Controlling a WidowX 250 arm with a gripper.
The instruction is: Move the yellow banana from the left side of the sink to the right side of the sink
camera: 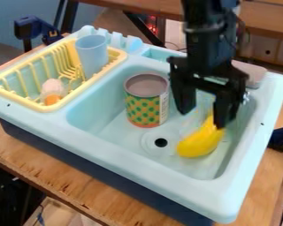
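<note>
Over the right side of the light blue sink hangs the black gripper, its two fingers spread apart with nothing held between them. Just below and partly behind one finger lies a yellow banana-shaped toy on the basin floor, right of the dark drain hole. Whether the finger touches it, I cannot tell. A can with a green and yellow pattern stands upright in the basin, left of the gripper.
A yellow dish rack at the left holds a pale blue cup and a small white and orange object. The basin's raised walls surround the can and yellow toy. The sink stands on a wooden table.
</note>
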